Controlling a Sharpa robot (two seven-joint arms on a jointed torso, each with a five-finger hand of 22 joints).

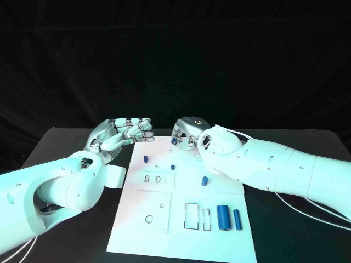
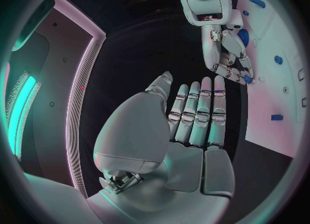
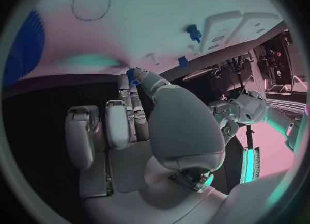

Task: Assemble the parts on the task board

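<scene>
The white task board [image 1: 184,230] lies in the middle of the black table. My right hand [image 1: 193,131] hovers over its far edge and pinches a small blue part [image 3: 133,75] between thumb and fingertip; the same part [image 2: 247,79] shows at those fingertips in the left wrist view. My left hand [image 1: 124,134] hangs beside the board's far left corner, fingers half curled and side by side, palm bare [image 2: 194,131]. A blue gear [image 3: 26,46] sits on the board near the right hand. Small blue pegs [image 1: 145,159] [image 1: 173,167] [image 1: 205,179] stand on the board.
Two long blue cylinders [image 1: 223,217] [image 1: 237,219] lie at the board's near right, beside rectangular slots [image 1: 191,215]. A round hole [image 1: 149,219] and small recesses [image 1: 153,179] mark the board's left half. Black table [image 1: 73,219] flanks the board.
</scene>
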